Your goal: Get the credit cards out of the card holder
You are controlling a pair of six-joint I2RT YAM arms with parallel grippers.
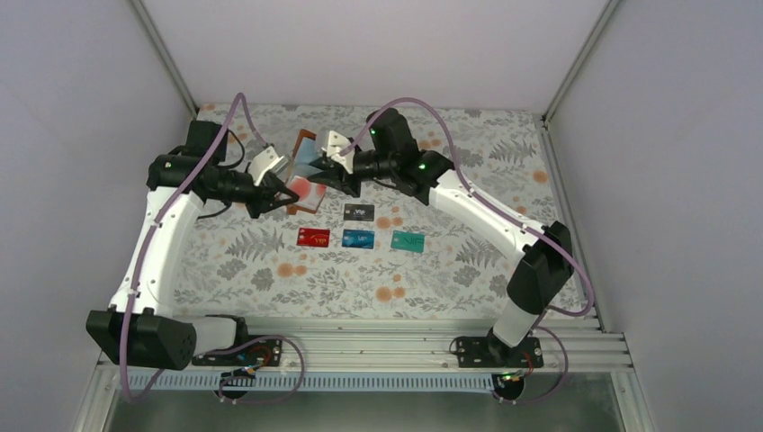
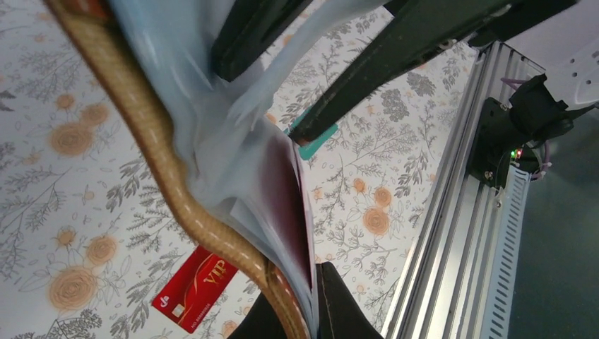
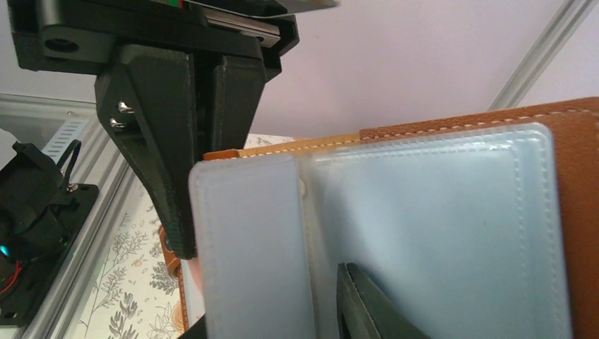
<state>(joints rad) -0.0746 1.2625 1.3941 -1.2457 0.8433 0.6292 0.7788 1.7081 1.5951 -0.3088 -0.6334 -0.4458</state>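
The main danger is that the right pincer pulls on the soft pale pocket and not on a card, so the card holder is dragged out of the left pincer, which is clamped only on its edge. The right fingers stand on both sides of a pocket leaf; whether they squeeze it I cannot tell. The holder hangs open between both pincers. A pale card with red spots sits inside, just beyond the left pincer. Four credit cards lie on the surface below, well apart.
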